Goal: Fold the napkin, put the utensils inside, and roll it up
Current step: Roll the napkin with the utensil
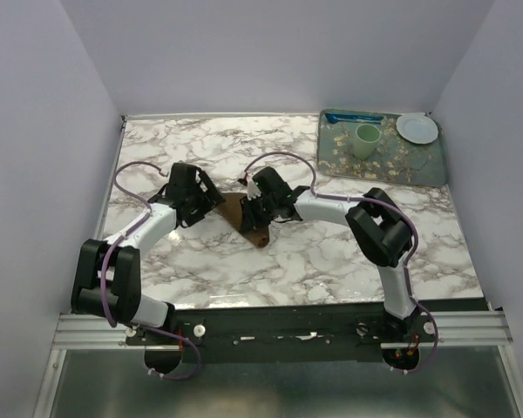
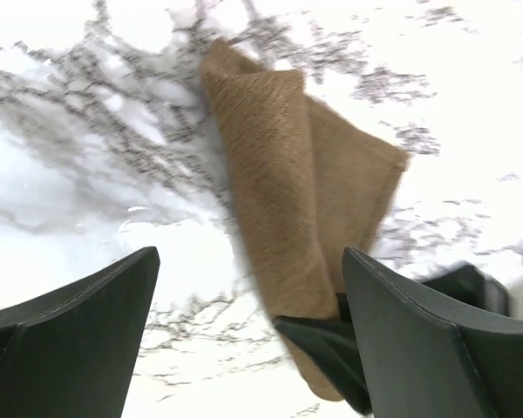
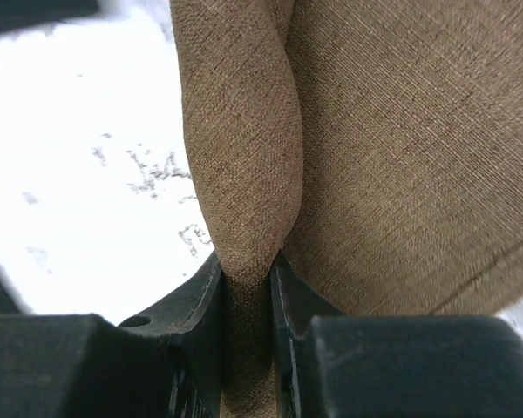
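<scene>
Left gripper (image 2: 248, 261) wide open, empty, straddling one napkin (image 1: 244, 218) edge at table centre. Right gripper (image 3: 247, 266) clamped on a bunched napkin fold. Fold looks half-done, messy. No spoon seen in cloth; loading and rolling remain.

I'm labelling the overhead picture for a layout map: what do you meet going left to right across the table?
Left gripper, open → brown napkin → green cup → white plate. The right gripper overlaps the napkin, so it is left out.
</scene>
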Controlling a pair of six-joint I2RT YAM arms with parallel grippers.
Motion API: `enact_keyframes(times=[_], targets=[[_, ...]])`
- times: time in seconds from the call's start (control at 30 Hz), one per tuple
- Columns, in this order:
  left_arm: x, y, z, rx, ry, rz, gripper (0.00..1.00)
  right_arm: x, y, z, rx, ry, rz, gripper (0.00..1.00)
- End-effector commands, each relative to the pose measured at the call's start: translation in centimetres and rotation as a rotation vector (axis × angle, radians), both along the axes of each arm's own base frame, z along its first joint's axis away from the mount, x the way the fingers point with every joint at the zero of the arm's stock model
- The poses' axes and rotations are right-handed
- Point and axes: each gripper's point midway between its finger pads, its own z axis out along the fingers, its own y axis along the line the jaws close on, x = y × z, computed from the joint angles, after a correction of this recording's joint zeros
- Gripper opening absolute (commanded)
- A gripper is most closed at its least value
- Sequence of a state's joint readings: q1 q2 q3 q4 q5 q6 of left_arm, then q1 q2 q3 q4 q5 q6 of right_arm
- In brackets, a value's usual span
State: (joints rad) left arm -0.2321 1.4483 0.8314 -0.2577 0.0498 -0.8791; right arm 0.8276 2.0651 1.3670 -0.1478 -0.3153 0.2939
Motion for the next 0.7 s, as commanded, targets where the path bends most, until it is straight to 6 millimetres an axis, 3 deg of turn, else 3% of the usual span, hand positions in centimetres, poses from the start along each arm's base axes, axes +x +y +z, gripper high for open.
enact_keyframes(times=[0.0,0.1,0.17,0.27,0.5,0.67], targets=[[-0.1,-1.4,1.6,-0.081,-0.087,-0.086,0.95,-4.2,0.4,0.0,0.182,0.426,0.117,0.24],[0.1,-3.0,1.4,-0.183,-0.092,-0.104,0.89,-4.1,0.4,0.4,0.241,0.551,0.123,0.25],[0.4,-3.7,1.5,-0.226,-0.101,-0.108,0.75,-3.9,0.1,0.0,0.259,0.616,0.114,0.25],[0.6,-4.2,1.6,-0.254,-0.115,-0.116,0.62,-3.2,-0.3,-0.1,0.278,0.661,0.098,0.25],[0.2,-3.5,3.8,-0.257,-0.186,-0.079,0.54,-2.2,-0.8,-0.5,0.283,0.676,0.069,0.25],[1.9,-4.5,3.7,-0.294,-0.195,-0.099,0.51,-2.1,-0.8,-0.6,0.285,0.678,0.069,0.26]])
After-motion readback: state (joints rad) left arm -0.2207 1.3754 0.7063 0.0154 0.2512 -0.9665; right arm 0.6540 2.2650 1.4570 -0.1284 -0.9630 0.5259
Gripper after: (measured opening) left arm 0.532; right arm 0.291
